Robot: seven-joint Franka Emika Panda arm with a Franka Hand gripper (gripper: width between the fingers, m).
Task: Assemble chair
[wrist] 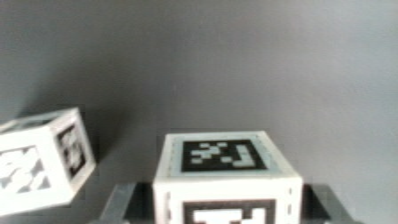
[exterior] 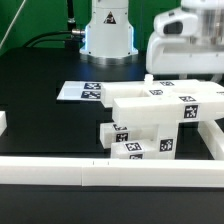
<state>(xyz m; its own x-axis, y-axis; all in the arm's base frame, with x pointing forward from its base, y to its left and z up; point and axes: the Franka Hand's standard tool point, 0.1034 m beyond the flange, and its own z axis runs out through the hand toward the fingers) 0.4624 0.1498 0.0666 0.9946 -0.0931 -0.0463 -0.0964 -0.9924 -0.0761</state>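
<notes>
In the exterior view the white chair parts (exterior: 150,122), blocky pieces with black-and-white tags, are stacked together right of the middle of the black table. My gripper (exterior: 180,70) is low behind their right end. In the wrist view my gripper (wrist: 222,208) has its grey fingers (wrist: 128,205) tight against both sides of a white tagged block (wrist: 221,160), a cube-shaped end with a tag on top. A second tagged white block (wrist: 43,165) lies apart from it on the dark table.
The marker board (exterior: 80,92) lies flat at the left end of the parts. Long plain white rails run along the front (exterior: 90,172), the exterior view's right (exterior: 214,140) and left (exterior: 3,122). The robot base (exterior: 108,35) stands at the back with cables.
</notes>
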